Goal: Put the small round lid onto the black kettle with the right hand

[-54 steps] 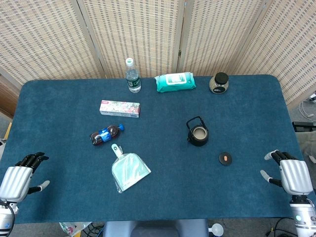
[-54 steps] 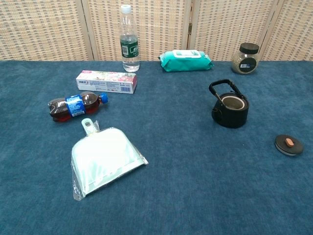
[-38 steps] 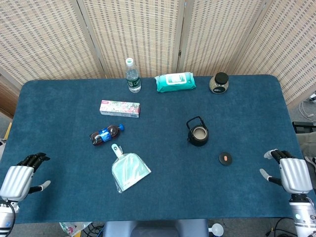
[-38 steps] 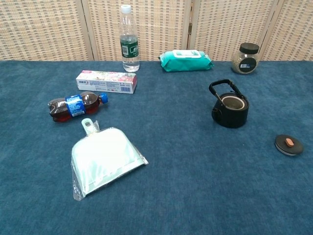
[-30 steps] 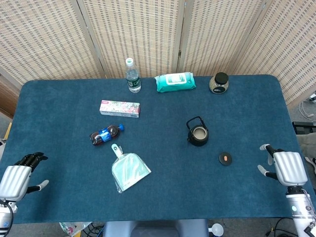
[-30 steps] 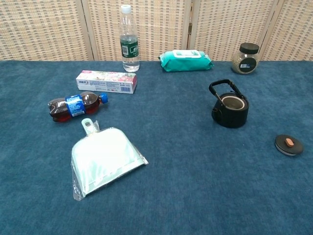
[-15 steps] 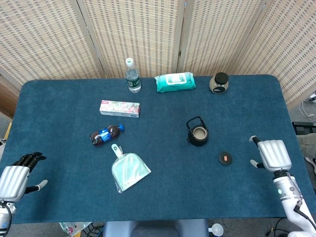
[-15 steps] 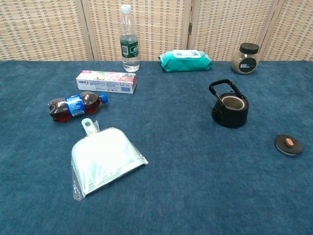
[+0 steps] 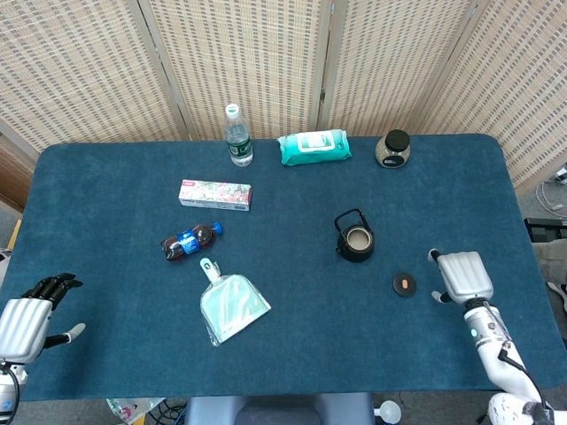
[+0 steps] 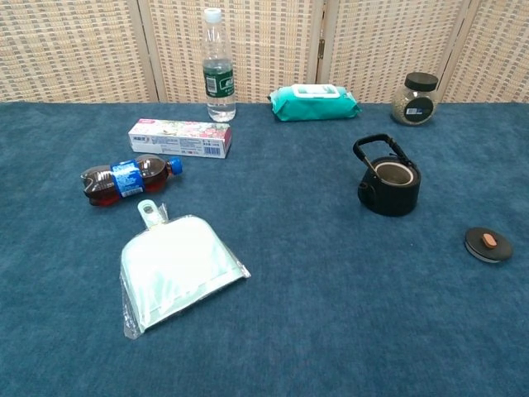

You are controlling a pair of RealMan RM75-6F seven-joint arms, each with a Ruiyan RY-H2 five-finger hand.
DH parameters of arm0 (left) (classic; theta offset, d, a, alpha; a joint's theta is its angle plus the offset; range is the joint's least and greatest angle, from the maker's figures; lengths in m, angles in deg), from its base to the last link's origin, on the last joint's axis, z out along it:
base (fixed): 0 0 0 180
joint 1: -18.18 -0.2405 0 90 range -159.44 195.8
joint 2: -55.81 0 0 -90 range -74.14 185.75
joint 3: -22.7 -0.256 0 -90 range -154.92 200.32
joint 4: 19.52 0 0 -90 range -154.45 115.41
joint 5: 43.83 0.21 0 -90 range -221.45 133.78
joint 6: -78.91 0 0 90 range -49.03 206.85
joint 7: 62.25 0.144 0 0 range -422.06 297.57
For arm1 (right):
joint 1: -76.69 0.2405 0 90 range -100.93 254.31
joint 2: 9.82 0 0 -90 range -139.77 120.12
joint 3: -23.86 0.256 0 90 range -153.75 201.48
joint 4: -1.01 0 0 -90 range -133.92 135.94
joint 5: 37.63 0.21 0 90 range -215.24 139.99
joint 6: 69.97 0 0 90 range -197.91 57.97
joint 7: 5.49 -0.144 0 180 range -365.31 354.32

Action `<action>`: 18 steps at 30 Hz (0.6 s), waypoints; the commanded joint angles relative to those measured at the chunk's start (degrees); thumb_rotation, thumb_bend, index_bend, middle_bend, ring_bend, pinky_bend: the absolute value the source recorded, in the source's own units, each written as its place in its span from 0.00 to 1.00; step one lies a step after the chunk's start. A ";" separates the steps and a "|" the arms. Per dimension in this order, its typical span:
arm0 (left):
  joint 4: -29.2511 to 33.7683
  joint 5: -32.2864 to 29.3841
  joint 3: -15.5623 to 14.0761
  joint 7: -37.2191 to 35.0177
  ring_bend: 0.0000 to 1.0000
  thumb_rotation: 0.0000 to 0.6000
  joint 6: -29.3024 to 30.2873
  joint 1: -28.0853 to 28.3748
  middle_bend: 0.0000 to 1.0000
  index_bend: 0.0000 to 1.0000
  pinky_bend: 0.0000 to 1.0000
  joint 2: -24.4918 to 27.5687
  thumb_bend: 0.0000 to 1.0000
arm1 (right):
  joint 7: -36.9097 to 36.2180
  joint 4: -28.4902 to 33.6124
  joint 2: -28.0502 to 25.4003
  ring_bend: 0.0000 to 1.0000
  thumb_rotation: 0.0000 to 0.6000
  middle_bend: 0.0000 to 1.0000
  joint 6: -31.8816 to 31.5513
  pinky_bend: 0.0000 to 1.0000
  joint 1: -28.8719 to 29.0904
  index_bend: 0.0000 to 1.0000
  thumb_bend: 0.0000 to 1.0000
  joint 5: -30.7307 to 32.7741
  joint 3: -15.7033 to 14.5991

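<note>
We list a blue-covered table holding 8 items. Item 1, the black kettle, stands upright and uncovered right of centre, its handle tipped toward 11 o'clock. Item 2, the small round lid, lies flat on the cloth at 4 o'clock from the kettle, near it but apart, its orange knob up. The right hand sits at 3 o'clock from the lid, just beside it without touching, back of the hand up; it holds nothing, and we cannot tell how far its fingers are spread, as the back of the hand covers most of them. The left hand rests at the table's near-left corner, dark fingers loosely apart, holding nothing. Further stock: clear water bottle, teal wipes pack and glass jar along the far edge; toothpaste box, dark drink bottle lying on its side, and pale dustpan to the left.
</note>
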 commanded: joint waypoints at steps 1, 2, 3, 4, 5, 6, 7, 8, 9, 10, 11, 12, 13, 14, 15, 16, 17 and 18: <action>0.05 -0.06 0.01 0.04 0.25 1.00 -0.10 0.03 0.25 0.30 0.49 0.00 0.11 | 0.78 -0.87 1.41 0.93 1.00 1.00 0.74 1.00 0.93 0.32 0.08 1.58 -0.98; 0.03 -0.03 0.04 0.00 0.25 1.00 -0.05 0.04 0.25 0.30 0.49 -0.05 0.11 | 0.81 -1.14 1.78 0.93 1.00 1.00 0.88 1.00 1.12 0.32 0.08 1.89 -1.19; 0.00 0.02 0.07 -0.08 0.25 1.00 0.06 0.03 0.25 0.30 0.49 -0.09 0.11 | 0.85 -1.34 2.01 0.93 1.00 1.00 0.98 1.00 1.23 0.32 0.08 2.10 -1.33; -0.04 0.08 0.08 -0.16 0.25 1.00 0.14 0.02 0.26 0.29 0.49 -0.14 0.11 | 0.90 -1.51 2.18 0.93 1.00 1.00 1.00 1.00 1.34 0.32 0.08 2.26 -1.45; -0.09 0.15 0.12 -0.24 0.25 1.00 0.28 0.01 0.26 0.29 0.49 -0.18 0.11 | 0.99 -1.69 2.38 0.93 1.00 1.00 1.12 1.00 1.46 0.32 0.08 2.50 -1.62; -0.20 0.31 0.16 -0.44 0.25 1.00 0.62 -0.07 0.26 0.29 0.50 -0.25 0.11 | 1.33 -2.19 2.84 0.93 1.00 1.00 1.51 1.00 1.77 0.32 0.08 3.20 -1.98; -0.26 0.38 0.13 -0.56 0.25 1.00 0.75 -0.13 0.26 0.29 0.50 -0.26 0.11 | 1.68 -2.58 3.25 0.94 1.00 1.00 1.77 1.00 2.08 0.32 0.08 3.92 -2.14; -0.33 0.36 0.12 -0.59 0.26 1.00 0.73 -0.15 0.26 0.29 0.50 -0.25 0.11 | 2.03 -2.84 3.66 0.94 1.00 1.00 1.93 1.00 2.44 0.32 0.08 4.73 -2.28; -0.34 0.30 0.11 -0.59 0.26 1.00 0.66 -0.14 0.26 0.29 0.50 -0.23 0.11 | 2.20 -2.98 3.92 0.94 1.00 1.00 2.01 1.00 2.69 0.32 0.08 5.18 -2.36; -0.32 0.23 0.10 -0.62 0.26 1.00 0.53 -0.11 0.26 0.29 0.50 -0.20 0.11 | 2.36 -3.17 4.26 0.94 1.00 1.00 2.09 1.00 3.01 0.32 0.08 5.68 -2.48; -0.31 0.18 0.10 -0.63 0.26 1.00 0.44 -0.09 0.26 0.29 0.50 -0.17 0.11 | 2.48 -3.32 4.51 0.95 1.00 1.00 2.15 1.00 3.24 0.32 0.08 6.05 -2.57; -0.31 0.16 0.12 -0.70 0.26 1.00 0.41 -0.07 0.26 0.29 0.50 -0.14 0.11 | 2.66 -3.53 4.80 0.95 1.00 1.00 2.24 1.00 3.55 0.32 0.08 6.50 -2.71; -0.33 0.13 0.16 -0.85 0.26 1.00 0.46 -0.08 0.26 0.29 0.50 -0.14 0.11 | 2.81 -3.70 5.01 0.95 1.00 1.00 2.30 1.00 3.78 0.32 0.08 6.86 -2.81; -0.35 0.08 0.21 -1.01 0.26 1.00 0.54 -0.11 0.26 0.29 0.50 -0.14 0.11 | 2.97 -3.91 5.21 0.95 1.00 1.00 2.34 1.00 4.00 0.32 0.08 7.29 -2.90; -0.38 0.00 0.27 -1.19 0.26 1.00 0.66 -0.16 0.26 0.29 0.50 -0.10 0.11 | 3.26 -4.25 5.48 0.95 1.00 1.00 2.35 1.00 4.33 0.32 0.08 7.89 -2.98; -0.41 -0.07 0.32 -1.33 0.26 1.00 0.76 -0.22 0.26 0.29 0.50 -0.06 0.11 | 3.49 -4.56 5.69 0.95 1.00 1.00 2.34 1.00 4.58 0.32 0.08 8.29 -3.04; -0.43 -0.17 0.38 -1.48 0.26 1.00 0.83 -0.27 0.26 0.29 0.50 -0.04 0.11 | 3.65 -4.88 5.93 0.95 1.00 1.00 2.32 1.00 4.81 0.32 0.08 8.67 -3.09; -0.46 -0.25 0.42 -1.60 0.26 1.00 0.88 -0.31 0.26 0.29 0.50 -0.02 0.11 | 3.78 -5.21 6.18 0.95 1.00 1.00 2.33 1.00 5.03 0.32 0.08 9.05 -3.13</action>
